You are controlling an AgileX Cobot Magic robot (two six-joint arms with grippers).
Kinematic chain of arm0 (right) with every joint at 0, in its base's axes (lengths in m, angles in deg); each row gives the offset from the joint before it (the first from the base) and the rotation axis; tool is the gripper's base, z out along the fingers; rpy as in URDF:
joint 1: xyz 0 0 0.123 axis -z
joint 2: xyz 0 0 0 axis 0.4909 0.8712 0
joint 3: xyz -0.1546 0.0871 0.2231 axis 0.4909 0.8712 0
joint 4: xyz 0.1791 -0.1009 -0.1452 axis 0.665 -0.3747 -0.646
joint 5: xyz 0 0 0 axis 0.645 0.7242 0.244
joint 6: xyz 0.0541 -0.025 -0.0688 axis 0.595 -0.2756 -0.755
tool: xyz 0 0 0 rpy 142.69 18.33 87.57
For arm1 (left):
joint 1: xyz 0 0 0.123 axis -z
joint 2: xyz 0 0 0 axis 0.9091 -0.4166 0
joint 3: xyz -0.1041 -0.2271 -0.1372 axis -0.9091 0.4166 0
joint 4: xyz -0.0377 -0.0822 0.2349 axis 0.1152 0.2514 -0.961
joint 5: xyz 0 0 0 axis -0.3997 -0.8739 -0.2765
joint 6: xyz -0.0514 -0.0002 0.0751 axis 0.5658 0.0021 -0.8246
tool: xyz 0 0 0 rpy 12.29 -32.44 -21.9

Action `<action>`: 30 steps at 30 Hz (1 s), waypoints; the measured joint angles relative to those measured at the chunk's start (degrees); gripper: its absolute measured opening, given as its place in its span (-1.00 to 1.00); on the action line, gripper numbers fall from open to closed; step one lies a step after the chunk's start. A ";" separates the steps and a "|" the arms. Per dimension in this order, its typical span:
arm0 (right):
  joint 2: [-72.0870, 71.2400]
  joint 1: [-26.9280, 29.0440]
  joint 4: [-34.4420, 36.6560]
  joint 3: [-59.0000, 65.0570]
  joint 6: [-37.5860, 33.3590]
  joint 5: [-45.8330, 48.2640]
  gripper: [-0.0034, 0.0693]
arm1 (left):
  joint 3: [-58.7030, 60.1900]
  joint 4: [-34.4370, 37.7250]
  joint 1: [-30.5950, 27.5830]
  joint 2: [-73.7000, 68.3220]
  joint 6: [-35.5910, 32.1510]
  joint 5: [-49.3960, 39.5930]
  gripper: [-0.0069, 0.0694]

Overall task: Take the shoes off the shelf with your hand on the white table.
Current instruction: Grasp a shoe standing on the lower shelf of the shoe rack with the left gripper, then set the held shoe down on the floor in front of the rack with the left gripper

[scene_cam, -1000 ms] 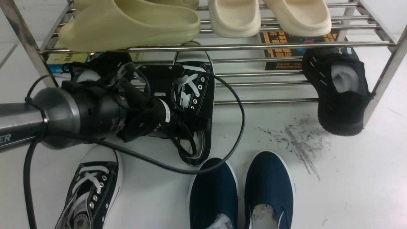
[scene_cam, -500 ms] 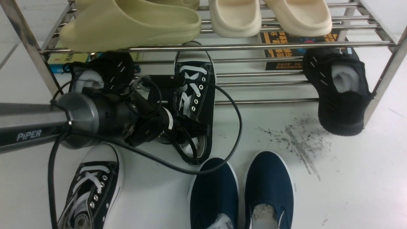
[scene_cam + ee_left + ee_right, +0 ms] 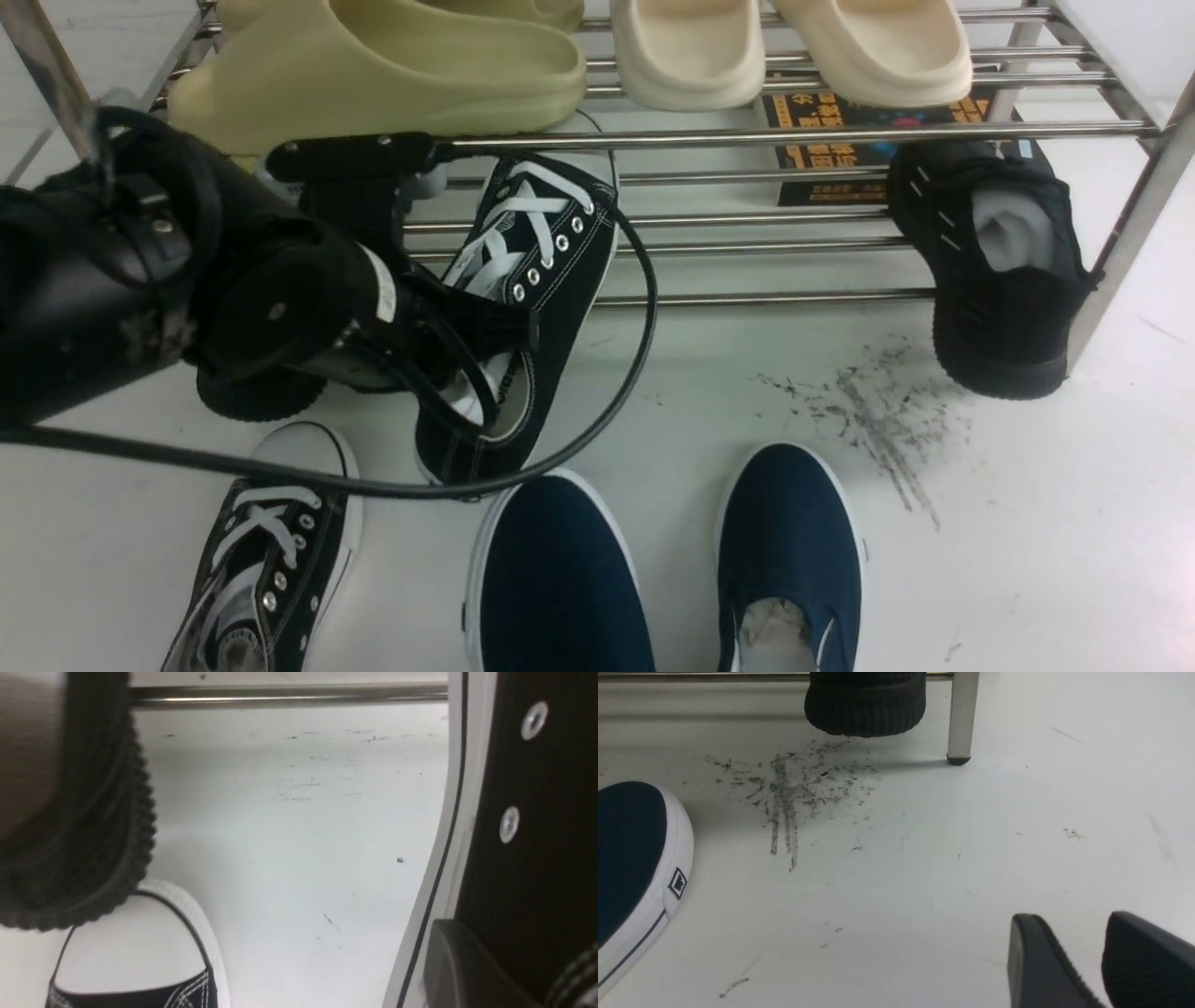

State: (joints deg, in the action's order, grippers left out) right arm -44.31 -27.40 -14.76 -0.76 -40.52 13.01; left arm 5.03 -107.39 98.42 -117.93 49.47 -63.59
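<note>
My left gripper [image 3: 471, 359] is clamped on the canvas sneaker [image 3: 527, 280], its toe on the shelf [image 3: 747, 138]'s lower bars. It could slip, or shove the near navy slip-on [image 3: 551, 579]. Right gripper [image 3: 1099, 961] jaws are slightly parted, empty.

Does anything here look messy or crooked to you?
Yes. One black canvas sneaker is tilted, toe on the shelf, heel end towards the table, with the left gripper shut on its collar. Dark scuff marks smear the white table. The black knit sneaker overhangs the shelf's front bar.
</note>
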 joint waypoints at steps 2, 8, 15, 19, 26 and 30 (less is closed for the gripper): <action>0.00 0.00 0.00 0.00 0.00 0.00 -0.26 | 0.07 0.05 0.00 0.26 0.00 0.00 -0.76; 0.00 0.00 0.00 0.00 0.00 0.00 -0.26 | 0.28 -0.20 0.00 -0.13 0.00 2.96 -0.76; 0.00 0.00 0.00 0.00 0.00 0.00 -0.26 | 1.00 -0.42 0.43 -3.60 1.34 11.25 -0.76; 0.00 0.00 0.00 0.00 0.00 0.00 -0.26 | 0.99 -0.20 0.50 -3.71 2.95 10.55 -0.76; 0.00 0.00 0.00 0.00 0.00 0.00 -0.26 | 0.61 4.85 0.44 0.55 2.17 0.84 -0.76; 0.00 0.00 0.00 0.00 0.00 0.00 -0.26 | 0.56 9.40 0.44 2.61 -0.48 -5.41 -0.76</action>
State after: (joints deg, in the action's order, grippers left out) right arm -44.31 -27.40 -14.76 -0.76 -40.52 13.01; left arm 5.58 -97.99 98.85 -115.32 48.99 -69.00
